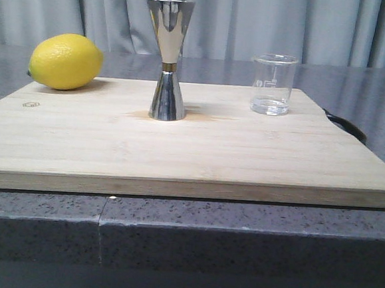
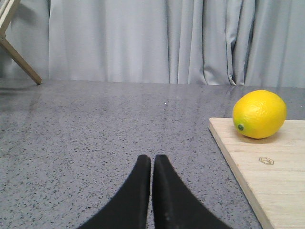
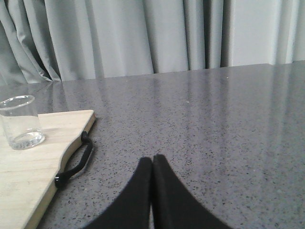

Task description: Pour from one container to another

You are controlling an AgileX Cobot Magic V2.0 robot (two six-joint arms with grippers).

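Looking at: a wooden cutting board (image 1: 179,149) lying on the grey desk (image 1: 238,241), with the pouring gear standing on it.
Jigger: steel jigger (image 1: 168,62) stands upright around the board's middle, nothing touching it. Can't see into the top cup, so no clue if it's loaded.
Beaker: small glass beaker (image 1: 272,83) sits upright at roughly 2 o'clock from the jigger, well apart from it, near the board's right edge. Looks clear; maybe a thin film at the base, honestly can't tell.
Lemon: lemon (image 1: 65,60) parked at about 10 o'clock from the jigger, on the far left corner of the board.
Progress: both containers upright and apart, nobody holding either. That fits a jigger waiting to be tipped, or one already emptied and set back down. The frames don't settle which.
Left hand: left hand (image 2: 152,164) has its fingers pressed together, gripping nothing, low over bare desk off the board's left side, lemon off at its 2 o'clock.
Right hand: right hand (image 3: 152,164) same deal, fingers pressed together and empty, over the desk beyond the board's black handle (image 3: 76,162).
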